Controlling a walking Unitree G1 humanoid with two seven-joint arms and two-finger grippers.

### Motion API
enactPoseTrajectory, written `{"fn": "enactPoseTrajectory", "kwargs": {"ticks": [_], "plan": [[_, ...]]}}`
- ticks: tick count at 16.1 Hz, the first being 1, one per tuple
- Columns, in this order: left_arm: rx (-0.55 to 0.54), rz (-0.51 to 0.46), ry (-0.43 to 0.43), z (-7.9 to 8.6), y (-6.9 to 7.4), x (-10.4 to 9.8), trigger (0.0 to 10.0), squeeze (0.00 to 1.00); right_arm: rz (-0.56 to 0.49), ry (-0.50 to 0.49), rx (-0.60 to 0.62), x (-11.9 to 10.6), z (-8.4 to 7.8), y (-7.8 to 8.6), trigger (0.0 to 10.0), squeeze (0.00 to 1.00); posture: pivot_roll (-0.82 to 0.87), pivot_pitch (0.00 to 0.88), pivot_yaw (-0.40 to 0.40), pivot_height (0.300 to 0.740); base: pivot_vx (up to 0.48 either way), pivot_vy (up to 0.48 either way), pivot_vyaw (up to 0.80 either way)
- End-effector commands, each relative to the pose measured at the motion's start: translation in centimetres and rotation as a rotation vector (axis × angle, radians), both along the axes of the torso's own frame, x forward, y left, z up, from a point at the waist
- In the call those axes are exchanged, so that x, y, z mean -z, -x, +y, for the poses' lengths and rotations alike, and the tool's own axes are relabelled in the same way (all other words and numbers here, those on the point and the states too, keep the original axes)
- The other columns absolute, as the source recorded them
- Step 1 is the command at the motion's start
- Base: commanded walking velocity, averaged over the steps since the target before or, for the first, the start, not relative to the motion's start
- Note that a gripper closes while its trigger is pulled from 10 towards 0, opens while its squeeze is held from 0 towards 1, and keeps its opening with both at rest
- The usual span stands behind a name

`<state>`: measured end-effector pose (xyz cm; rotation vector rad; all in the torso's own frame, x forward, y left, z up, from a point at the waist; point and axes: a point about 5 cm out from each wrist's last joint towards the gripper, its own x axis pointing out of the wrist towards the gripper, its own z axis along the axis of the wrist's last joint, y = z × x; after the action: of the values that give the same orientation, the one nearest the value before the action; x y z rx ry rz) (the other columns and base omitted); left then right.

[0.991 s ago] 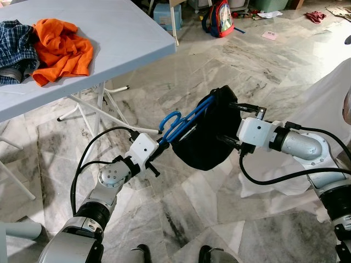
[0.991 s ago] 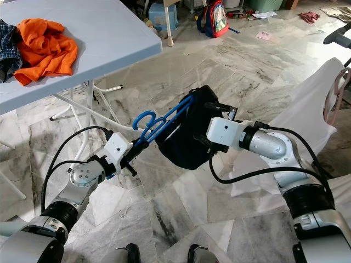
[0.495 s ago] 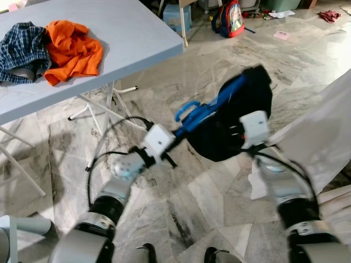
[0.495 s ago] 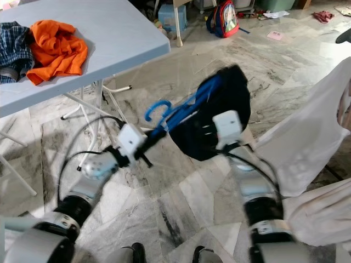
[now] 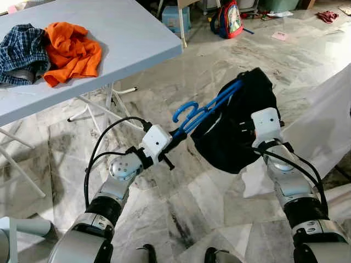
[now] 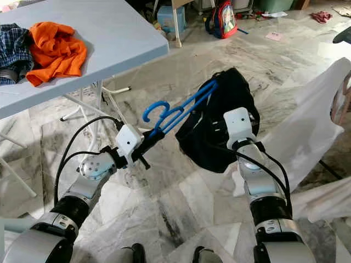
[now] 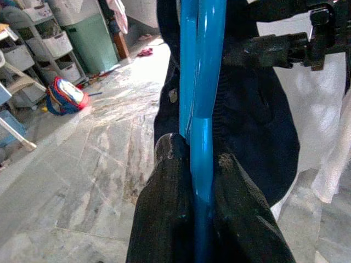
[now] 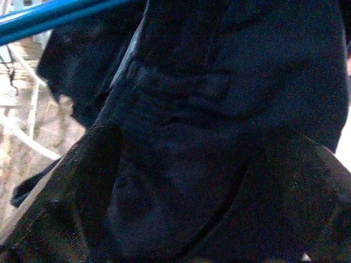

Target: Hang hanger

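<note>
I'm holding my left claw [image 5: 174, 138] out in front of me, above the marble floor [image 5: 208, 203], and it's clenched on the blue hanger [image 5: 204, 108], my two fingers [image 7: 164, 219] pinching the plastic just below the hook. The hanger is tilting up and away from that grip toward my right, hook curling at the near end, the long arm running up into a black garment [image 5: 238, 129] that's draped over it. The garment is hanging in a dark bundle in mid-air, clear of the floor, between my two arms. My right claw [image 8: 186, 181] is reaching up into that cloth from below; its fingers are standing apart on either side of a fold of fabric, pressed in among the cloth, and I can't tell whether they're actually pinching it. In my right wrist view I'm seeing dark fabric and a strip of the blue hanger crossing one corner. Off to my left, the pale blue surface [image 5: 131, 38] is carrying an orange shirt [image 5: 71, 49] and, touching it, a plaid shirt [image 5: 22, 46], both crumpled. To my right a white cloth [image 5: 323, 126] is hanging down just beside my right arm. Farther back on the floor a red and blue backpack [image 5: 227, 19] is sitting upright.
</note>
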<state>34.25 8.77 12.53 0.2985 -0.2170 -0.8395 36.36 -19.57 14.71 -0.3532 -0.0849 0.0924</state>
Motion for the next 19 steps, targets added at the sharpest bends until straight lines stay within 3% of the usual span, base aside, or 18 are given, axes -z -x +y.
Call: {"fn": "enactPoseTrajectory", "kwargs": {"ticks": [1,4,7,11,13,19], "plan": [[0.007,-0.036,0.018,0.1,0.0,-0.7,0.0,0.00,-0.018,-0.008,0.067,-0.2,-0.4,-0.3,10.0,0.00,0.02,0.182,0.082,0.740,0.000,0.000,0.00],[0.022,-0.036,0.030,-0.2,0.4,-0.6,0.0,0.00,-0.022,-0.039,0.127,-0.3,-0.5,-0.7,10.0,0.00,0.03,0.185,0.084,0.740,0.000,0.000,0.00],[0.032,-0.019,0.032,-0.6,0.9,0.0,0.0,0.00,-0.013,-0.113,0.079,-0.1,1.1,-0.9,10.0,0.00,0.04,0.189,0.079,0.740,0.000,0.000,0.00],[-0.011,0.005,0.037,-0.3,0.8,0.5,0.0,0.00,0.004,-0.158,0.004,0.1,1.7,-0.6,10.0,0.00,0.03,0.196,0.070,0.740,0.000,0.000,0.00],[0.011,0.002,0.046,-0.8,1.0,0.4,0.0,0.00,0.008,-0.173,0.062,0.4,0.8,-0.5,10.0,0.00,0.02,0.197,0.070,0.740,0.000,0.000,0.00],[0.104,0.009,0.086,-2.1,2.1,0.3,0.0,0.00,0.024,-0.197,0.059,0.3,1.9,-1.3,10.0,0.00,0.03,0.196,0.068,0.740,0.000,0.000,0.00]]}}
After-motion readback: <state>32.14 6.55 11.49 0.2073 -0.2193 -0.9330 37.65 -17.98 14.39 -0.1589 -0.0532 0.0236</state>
